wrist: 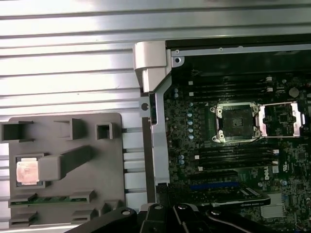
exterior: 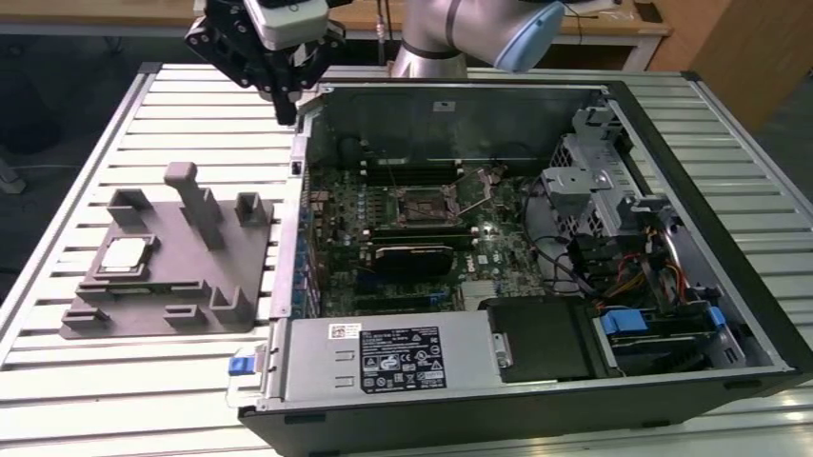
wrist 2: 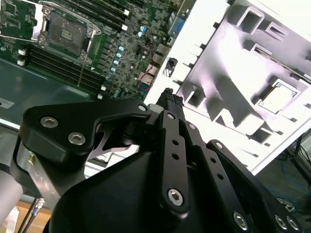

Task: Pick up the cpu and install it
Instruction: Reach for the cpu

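The cpu (exterior: 124, 255) is a small silver square lying flat in a recess of the grey holder (exterior: 178, 314), at the exterior view's left; both wrist views also show the cpu (wrist: 26, 171) (wrist 2: 278, 95). The metal-framed socket (exterior: 426, 203) on the motherboard has its lid swung open, and the socket (wrist: 234, 122) looks empty. My gripper (exterior: 287, 109) hangs high over the case's back corner, near the case wall and well above and behind the holder. Its fingertips meet at the gripper (wrist 2: 167, 97) tip, shut with nothing between them.
The open computer case (exterior: 711, 143) lies on a slatted metal table (exterior: 152, 400), with a power supply (exterior: 394, 357), drive cages and cables inside. Upright posts (exterior: 190, 195) stand on the grey holder beside the cpu. Memory sticks (wrist: 233, 158) flank the socket.
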You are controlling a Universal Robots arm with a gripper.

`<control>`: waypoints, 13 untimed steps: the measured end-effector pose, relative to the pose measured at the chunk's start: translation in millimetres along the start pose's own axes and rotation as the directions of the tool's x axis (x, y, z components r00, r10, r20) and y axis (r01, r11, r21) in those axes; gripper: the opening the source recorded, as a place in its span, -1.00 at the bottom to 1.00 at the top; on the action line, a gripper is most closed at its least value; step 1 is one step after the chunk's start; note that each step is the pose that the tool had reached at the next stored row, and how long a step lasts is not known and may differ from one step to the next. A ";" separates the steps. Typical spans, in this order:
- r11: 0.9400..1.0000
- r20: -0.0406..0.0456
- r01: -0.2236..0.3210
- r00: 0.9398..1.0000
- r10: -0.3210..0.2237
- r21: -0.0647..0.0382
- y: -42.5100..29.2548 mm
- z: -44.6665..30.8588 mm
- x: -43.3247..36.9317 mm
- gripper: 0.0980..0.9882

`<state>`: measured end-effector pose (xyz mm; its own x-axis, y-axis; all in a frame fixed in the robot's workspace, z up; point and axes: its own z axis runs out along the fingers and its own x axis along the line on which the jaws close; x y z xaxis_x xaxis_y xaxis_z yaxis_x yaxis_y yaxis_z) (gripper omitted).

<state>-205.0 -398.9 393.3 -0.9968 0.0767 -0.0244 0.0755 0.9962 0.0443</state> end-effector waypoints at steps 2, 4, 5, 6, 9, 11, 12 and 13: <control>1.000 0.000 0.000 1.000 0.000 0.000 -0.2 0.0 2.8 -0.98; 1.000 0.000 0.000 1.000 0.000 0.000 -0.4 -0.1 5.5 -0.98; 1.000 0.000 0.000 1.000 0.000 0.000 -0.5 -0.2 6.8 -0.98; 1.000 0.000 0.000 1.000 0.000 0.000 -0.7 -0.2 8.3 -0.98; 1.000 0.000 0.000 1.000 0.000 0.000 -1.0 -0.3 12.8 -0.98; 1.000 0.000 0.000 1.000 0.000 0.000 -1.2 -0.4 15.9 -0.98; 1.000 0.000 0.000 1.000 0.000 0.000 -1.3 -0.4 17.3 -0.98; 1.000 0.000 0.000 1.000 0.000 0.000 -1.4 -0.5 18.7 -0.98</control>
<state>-223.8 -398.9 393.3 -0.9967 0.0770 -0.0245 0.0759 0.9961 0.0444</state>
